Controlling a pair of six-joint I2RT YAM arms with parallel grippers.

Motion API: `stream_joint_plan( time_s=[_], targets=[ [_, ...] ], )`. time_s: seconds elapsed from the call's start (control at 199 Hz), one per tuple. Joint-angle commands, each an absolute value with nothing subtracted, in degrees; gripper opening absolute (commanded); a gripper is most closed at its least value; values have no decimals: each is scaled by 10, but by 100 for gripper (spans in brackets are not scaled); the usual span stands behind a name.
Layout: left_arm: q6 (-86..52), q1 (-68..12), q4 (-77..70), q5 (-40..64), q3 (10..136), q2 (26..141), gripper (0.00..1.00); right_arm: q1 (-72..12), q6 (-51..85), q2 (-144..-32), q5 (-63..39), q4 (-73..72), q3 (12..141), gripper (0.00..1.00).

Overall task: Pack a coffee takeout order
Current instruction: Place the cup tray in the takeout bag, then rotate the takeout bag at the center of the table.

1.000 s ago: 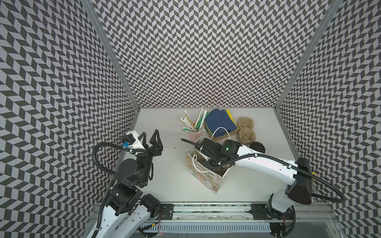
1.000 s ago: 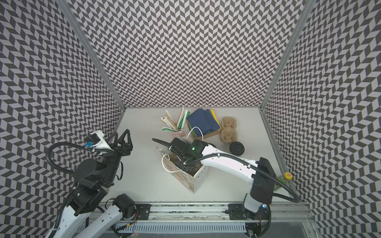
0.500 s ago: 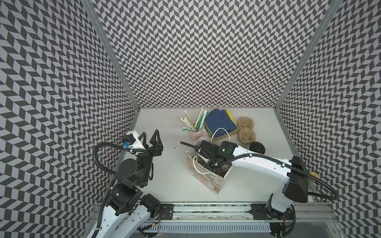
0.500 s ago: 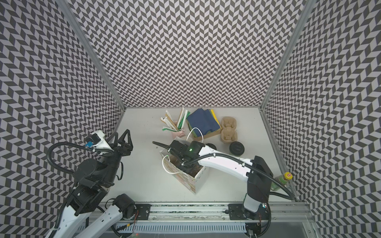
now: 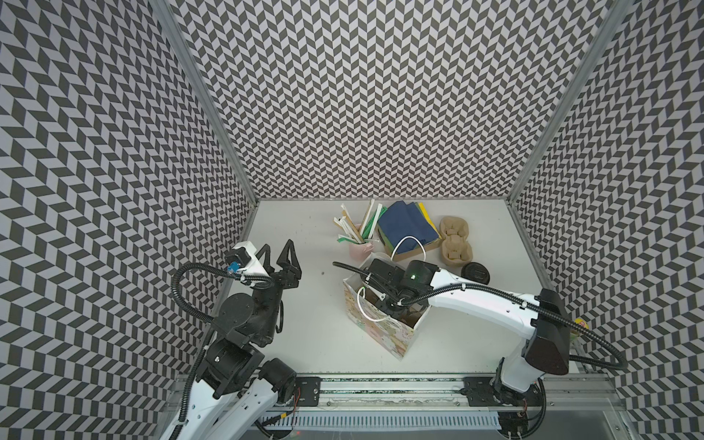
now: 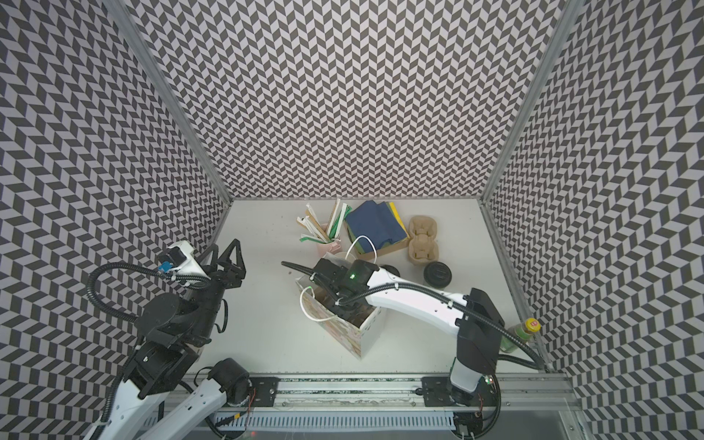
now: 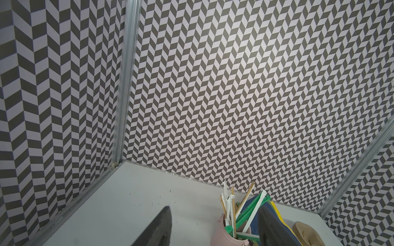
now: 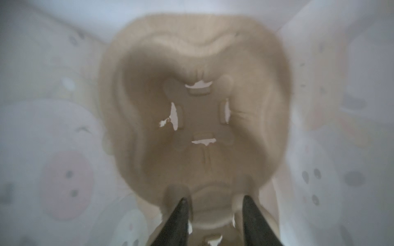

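Setting the cup carrier (image 8: 198,119) down inside the paper bag (image 5: 375,331) seems the step in hand: it lies just under the right gripper (image 8: 215,199), whose jaws stand apart astride its rim. Next: a straight lift out, then the dark blue napkin (image 5: 407,228) beyond. Far aside, the left gripper (image 5: 277,246) hangs spread, empty.

The walls (image 5: 381,95) carry a dark grey and white chevron pattern, and the surface (image 5: 304,324) is plain white. The napkin (image 5: 407,228) is dark blue, the carrier (image 8: 202,159) tan, the lid (image 5: 476,273) black. The bag (image 5: 381,331) is white with pastel prints, pink blotches among them; the straws (image 5: 358,232) are green, white and tan, their cup (image 5: 360,249) pink.
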State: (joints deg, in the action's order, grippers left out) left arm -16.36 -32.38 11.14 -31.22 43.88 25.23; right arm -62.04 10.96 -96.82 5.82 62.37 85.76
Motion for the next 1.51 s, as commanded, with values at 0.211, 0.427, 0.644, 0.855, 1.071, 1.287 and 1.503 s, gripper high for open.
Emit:
stream_joint_plan(
  time_s=[0.211, 0.427, 0.644, 0.855, 1.071, 1.287, 1.503],
  targets=[
    [-163, -326, 99, -316, 436, 256, 65, -620, 105, -952, 78, 642, 913, 70],
    [-163, -326, 98, -314, 436, 257, 65, -621, 111, -937, 100, 657, 941, 81],
    [-159, -326, 100, -285, 438, 265, 65, -623, 99, -909, 86, 643, 1000, 93],
    [-156, -334, 111, -202, 445, 308, 67, -622, 93, -865, 94, 602, 1033, 100],
    [-132, -374, 141, -92, 467, 364, 72, -622, 113, -804, 127, 582, 1070, 99],
    [-110, -406, 154, -25, 472, 379, 74, -621, 149, -748, 203, 556, 1056, 99],
    [-81, -464, 196, -53, 500, 419, 74, -605, 163, -731, 231, 568, 1025, 99]
  ],
)
